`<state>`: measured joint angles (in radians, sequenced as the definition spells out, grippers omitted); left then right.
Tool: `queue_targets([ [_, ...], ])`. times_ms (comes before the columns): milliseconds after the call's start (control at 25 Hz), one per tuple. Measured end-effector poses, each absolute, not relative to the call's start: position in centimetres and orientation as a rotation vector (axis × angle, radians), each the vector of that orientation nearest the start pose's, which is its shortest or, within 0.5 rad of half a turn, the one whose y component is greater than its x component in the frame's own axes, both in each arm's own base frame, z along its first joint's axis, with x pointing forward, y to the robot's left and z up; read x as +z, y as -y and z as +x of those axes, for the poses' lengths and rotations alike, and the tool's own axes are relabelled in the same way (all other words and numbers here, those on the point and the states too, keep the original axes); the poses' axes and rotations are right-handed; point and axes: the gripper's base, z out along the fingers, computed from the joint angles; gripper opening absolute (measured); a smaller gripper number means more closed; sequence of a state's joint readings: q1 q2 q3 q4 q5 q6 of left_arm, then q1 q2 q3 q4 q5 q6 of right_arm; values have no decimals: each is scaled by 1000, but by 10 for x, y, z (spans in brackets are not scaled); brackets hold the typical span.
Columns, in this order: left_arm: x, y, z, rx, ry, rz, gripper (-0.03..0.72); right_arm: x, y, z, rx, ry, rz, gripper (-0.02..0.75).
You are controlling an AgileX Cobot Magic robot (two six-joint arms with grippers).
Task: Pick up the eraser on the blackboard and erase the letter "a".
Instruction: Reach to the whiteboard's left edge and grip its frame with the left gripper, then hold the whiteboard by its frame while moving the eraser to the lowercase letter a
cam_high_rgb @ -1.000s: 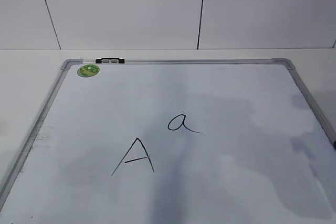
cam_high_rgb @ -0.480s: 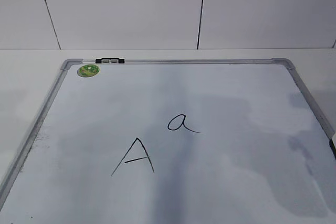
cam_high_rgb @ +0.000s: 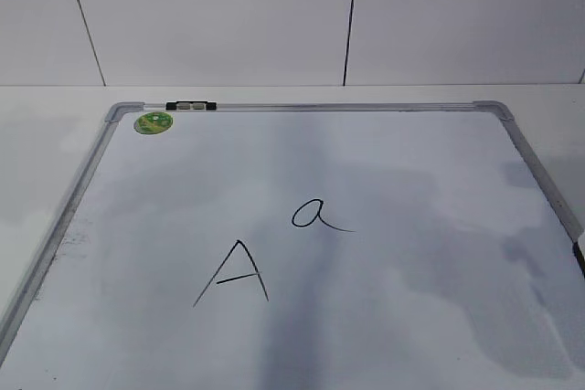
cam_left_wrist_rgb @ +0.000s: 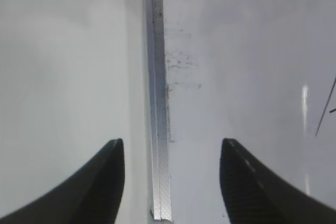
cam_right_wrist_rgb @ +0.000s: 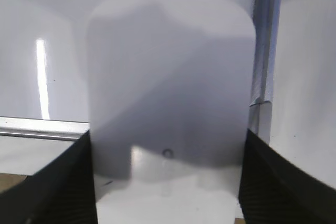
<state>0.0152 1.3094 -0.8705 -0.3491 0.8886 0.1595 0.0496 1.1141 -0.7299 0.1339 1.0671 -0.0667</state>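
Note:
The blackboard (cam_high_rgb: 320, 108) lies flat on the table and fills the exterior view. The letter "a" (cam_high_rgb: 315, 215) sits near its middle, above and right of a larger capital "A" (cam_high_rgb: 235, 273). The white eraser (cam_right_wrist_rgb: 170, 77) shows in the right wrist view, over the board's corner frame (cam_right_wrist_rgb: 42, 128). My right gripper (cam_right_wrist_rgb: 167, 136) has a jaw against each side of the eraser. In the exterior view only a white bit of it and a dark tip (cam_high_rgb: 579, 258) show at the right edge. My left gripper (cam_left_wrist_rgb: 171, 141) is open and empty, straddling the board's left frame (cam_left_wrist_rgb: 156, 77).
A round green magnet (cam_high_rgb: 154, 122) sits at the board's far left corner, beside a black-and-silver clip (cam_high_rgb: 192, 106) on the far edge. A white panelled wall rises behind the table. A stroke of the capital "A" (cam_left_wrist_rgb: 325, 106) shows in the left wrist view.
The dark tip at the right edge of the exterior view has shifted slightly down and inward. Shadows on the board have shifted. The letters are unchanged.

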Motion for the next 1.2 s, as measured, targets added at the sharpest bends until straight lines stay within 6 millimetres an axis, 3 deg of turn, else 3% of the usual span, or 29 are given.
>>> queue_targets([
  [200,245,21,268,-393,-2834,15,429,253,-19,174,180,-2927,-95,562],
  [400,222,21,287,-403,-2919,47,368,253,-19,174,180,-2927,-95,562],
  [800,184,22,307,-433,-2990,80,352,253,-19,175,182,-2925,-95,562],
  [1200,164,21,316,-433,-3014,59,304,253,-19,175,181,-2919,-96,561],
])
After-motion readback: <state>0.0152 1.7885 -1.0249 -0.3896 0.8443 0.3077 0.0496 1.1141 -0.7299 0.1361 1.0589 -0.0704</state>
